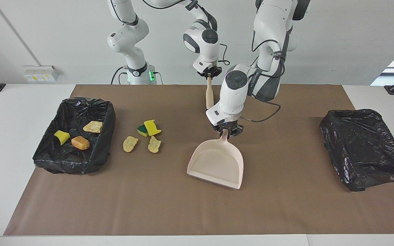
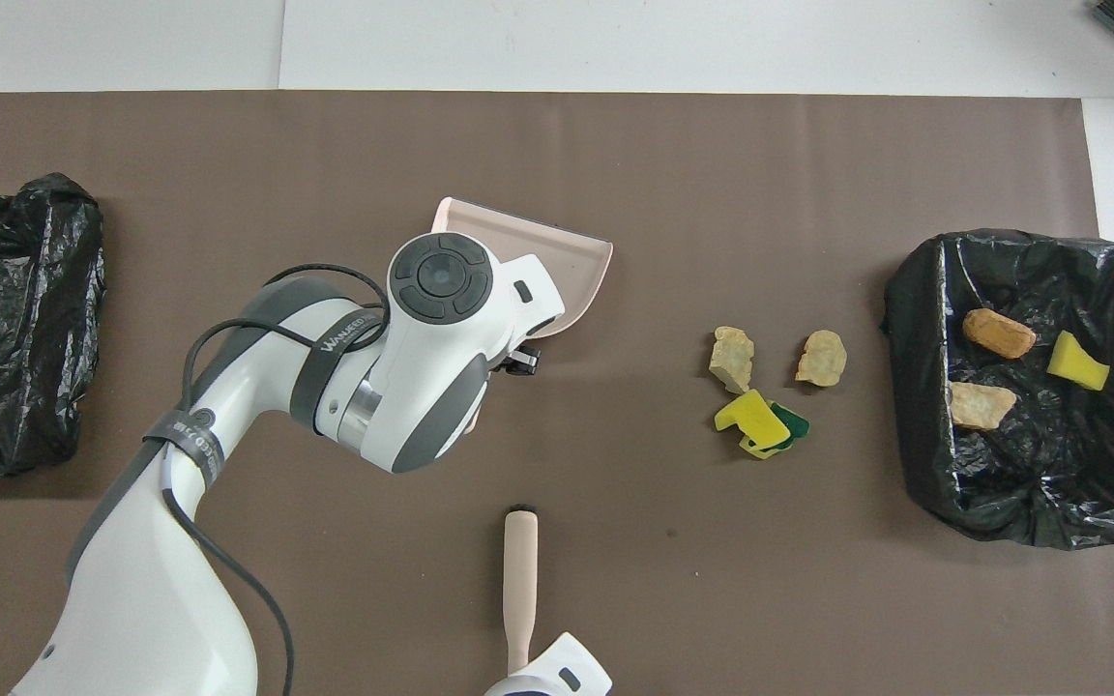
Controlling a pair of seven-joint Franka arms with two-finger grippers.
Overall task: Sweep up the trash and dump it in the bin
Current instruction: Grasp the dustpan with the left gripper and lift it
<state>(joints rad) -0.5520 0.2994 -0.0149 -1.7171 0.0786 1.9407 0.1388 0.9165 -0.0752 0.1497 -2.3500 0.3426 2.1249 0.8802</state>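
At frame centre the left gripper [image 1: 227,132] is clamped on the handle of the dustpan [image 1: 217,165]. At top centre the right gripper [image 1: 209,74] grips the brush [image 1: 209,93]. The trash [image 1: 144,135] lies loose at centre left, with three more pieces in the black-lined bin [image 1: 101,143] at the left.
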